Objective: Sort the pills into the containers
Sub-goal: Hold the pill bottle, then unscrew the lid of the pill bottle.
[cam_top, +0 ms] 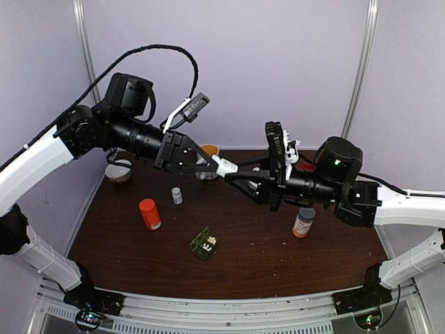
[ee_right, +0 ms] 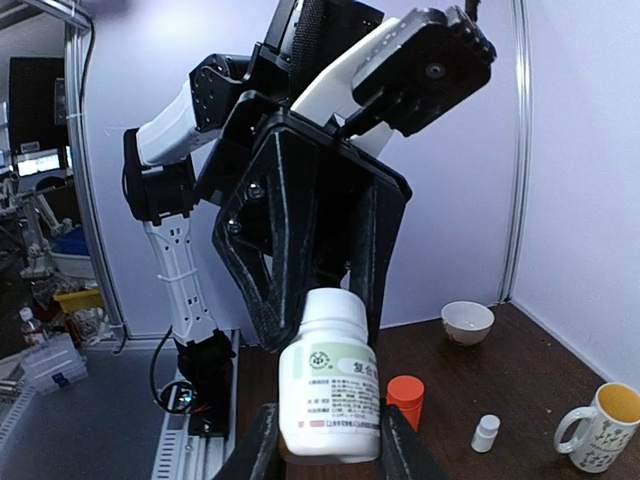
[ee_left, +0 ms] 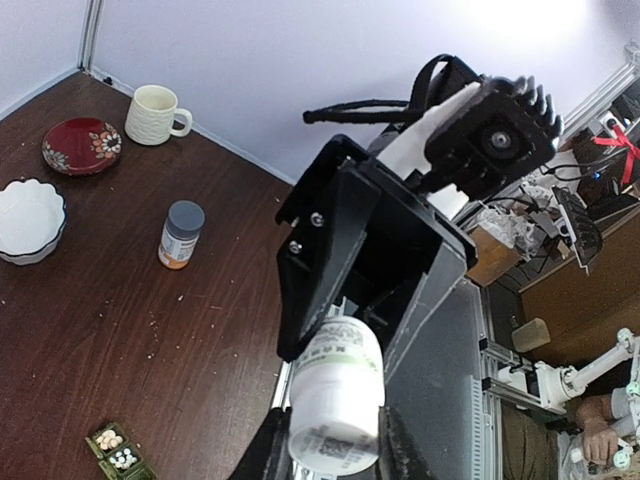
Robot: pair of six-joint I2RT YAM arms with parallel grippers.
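Observation:
A white pill bottle point(cam_top: 226, 167) with a green label hangs in the air between both arms, above the table's middle. My left gripper point(ee_left: 330, 440) is shut on its cap end point(ee_left: 325, 440). My right gripper point(ee_right: 325, 440) stands with both fingers against the labelled body point(ee_right: 335, 385). The containers, a dark green pill box point(cam_top: 204, 243) with its lid up, lie on the table below and in front. Small white pills point(ee_left: 110, 440) sit in its compartments.
An orange bottle point(cam_top: 149, 213) stands at the left with a tiny white bottle point(cam_top: 176, 195) beside it. A grey-capped bottle point(cam_top: 303, 223) stands to the right. A white bowl point(cam_top: 119, 171), a mug point(ee_left: 155, 113) and a red plate point(ee_left: 82, 145) sit along the back.

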